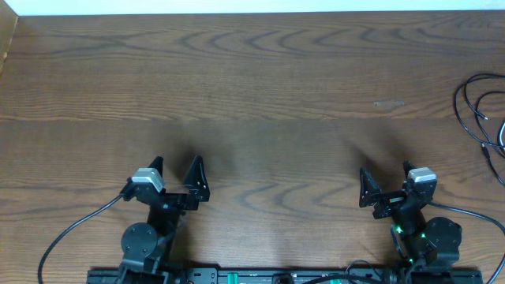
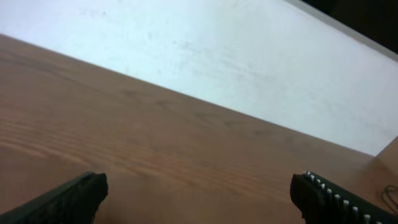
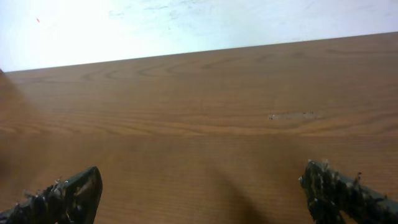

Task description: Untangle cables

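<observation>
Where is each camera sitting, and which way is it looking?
Overhead: sits above the table, looking straight down; the left gripper and right gripper, both open, show at the near edge, and the cables lie at the right edge.
Left wrist: sits just behind the left gripper, looking forward across the wood to a white strip; its two fingers show at the bottom.
Right wrist: sits just behind the right gripper, looking forward likewise; its two fingers show.
Shared: overhead and right wrist both show the pale scuff.
</observation>
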